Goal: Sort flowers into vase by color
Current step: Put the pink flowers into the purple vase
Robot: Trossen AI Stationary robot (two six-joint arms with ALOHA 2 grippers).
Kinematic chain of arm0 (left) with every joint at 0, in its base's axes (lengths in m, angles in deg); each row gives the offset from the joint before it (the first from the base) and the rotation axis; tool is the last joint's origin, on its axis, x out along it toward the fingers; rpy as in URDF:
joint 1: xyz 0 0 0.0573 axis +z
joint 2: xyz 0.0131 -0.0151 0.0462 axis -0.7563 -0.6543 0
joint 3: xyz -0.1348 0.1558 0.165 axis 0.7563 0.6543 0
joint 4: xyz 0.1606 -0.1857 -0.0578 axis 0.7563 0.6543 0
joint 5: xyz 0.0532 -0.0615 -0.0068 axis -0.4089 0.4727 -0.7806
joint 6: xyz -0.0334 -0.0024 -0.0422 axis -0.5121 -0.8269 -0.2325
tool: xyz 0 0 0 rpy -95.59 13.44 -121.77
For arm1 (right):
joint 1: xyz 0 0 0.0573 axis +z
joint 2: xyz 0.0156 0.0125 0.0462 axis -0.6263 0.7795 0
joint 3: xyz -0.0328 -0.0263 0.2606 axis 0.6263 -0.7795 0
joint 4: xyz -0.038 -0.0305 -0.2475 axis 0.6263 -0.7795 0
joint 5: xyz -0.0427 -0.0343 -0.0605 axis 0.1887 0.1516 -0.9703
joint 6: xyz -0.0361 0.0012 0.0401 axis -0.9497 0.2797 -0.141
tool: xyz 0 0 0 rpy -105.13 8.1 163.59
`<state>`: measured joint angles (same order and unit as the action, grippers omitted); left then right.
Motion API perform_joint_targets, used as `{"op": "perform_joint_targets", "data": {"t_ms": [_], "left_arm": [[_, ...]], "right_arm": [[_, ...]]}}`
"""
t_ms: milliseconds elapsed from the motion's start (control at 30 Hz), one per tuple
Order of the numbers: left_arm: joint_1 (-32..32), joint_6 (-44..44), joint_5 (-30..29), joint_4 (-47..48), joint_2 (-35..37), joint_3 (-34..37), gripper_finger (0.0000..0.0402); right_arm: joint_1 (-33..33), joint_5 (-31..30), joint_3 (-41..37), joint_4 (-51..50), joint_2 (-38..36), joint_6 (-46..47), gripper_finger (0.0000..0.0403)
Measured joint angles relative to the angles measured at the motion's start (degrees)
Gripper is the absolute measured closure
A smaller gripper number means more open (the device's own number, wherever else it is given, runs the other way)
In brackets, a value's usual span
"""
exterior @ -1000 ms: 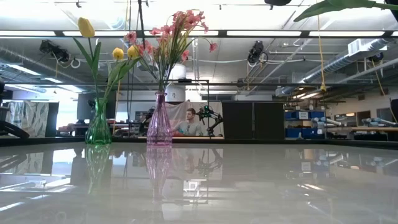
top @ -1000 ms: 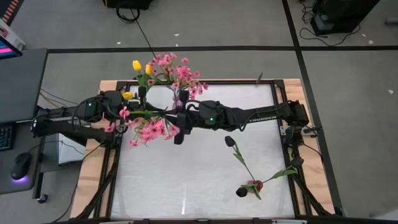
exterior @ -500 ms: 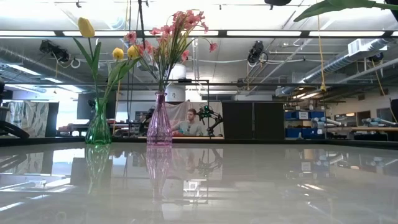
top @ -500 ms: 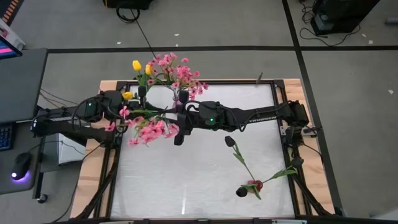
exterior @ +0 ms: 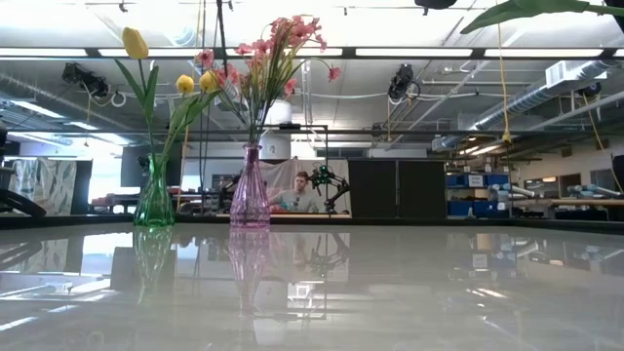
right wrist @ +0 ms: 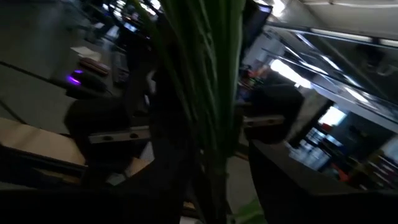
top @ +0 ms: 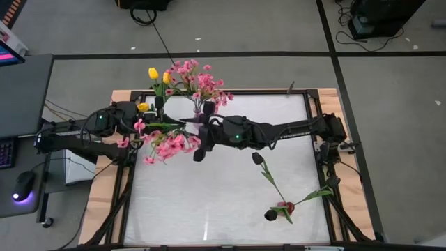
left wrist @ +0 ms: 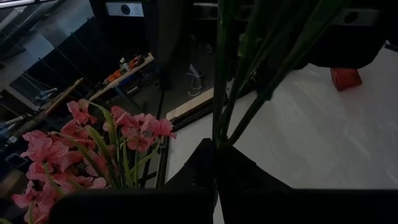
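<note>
Left gripper (top: 162, 127) clamped on pink spray (top: 167, 145) stems, above the table's (top: 230, 202) 10 o'clock area. Right gripper (top: 200, 132) alongside at the stems, fingers apart. Advice: left holds firm until right clears. Pink vase (exterior: 250, 190): pink blossoms. Green vase (exterior: 154, 195): yellow tulips. Dark tulips (top: 268, 183) lie at 4 o'clock.

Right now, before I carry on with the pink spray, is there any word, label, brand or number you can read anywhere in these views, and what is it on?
Readable text: none.
Right arm: a pale marking runs along its link in the high view, too small to read.
Monitor at the left edge of the high view: bright screen, no characters legible.
Room behind the table in the low view: no signs or labels legible.
</note>
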<state>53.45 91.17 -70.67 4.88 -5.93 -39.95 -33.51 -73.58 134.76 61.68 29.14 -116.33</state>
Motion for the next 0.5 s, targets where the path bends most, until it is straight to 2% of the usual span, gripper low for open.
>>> {"op": "perform_joint_targets", "data": {"t_ms": [67,300,500], "left_arm": [[0.0,0.2,0.0,0.0,0.0,0.0,0.0393],[0.0,0.2,0.2,0.0,0.0,0.0,0.0393],[0.0,0.2,0.2,0.0,0.0,0.0,0.0393]], "right_arm": [[0.5,-2.3,0.0,0.0,0.0,0.0,0.022],[1.7,-3.9,0.0,-1.0,-1.2,1.8,0.0193],[2.1,-6.4,0.0,-9.0,-4.1,5.3,0.0179]]}}
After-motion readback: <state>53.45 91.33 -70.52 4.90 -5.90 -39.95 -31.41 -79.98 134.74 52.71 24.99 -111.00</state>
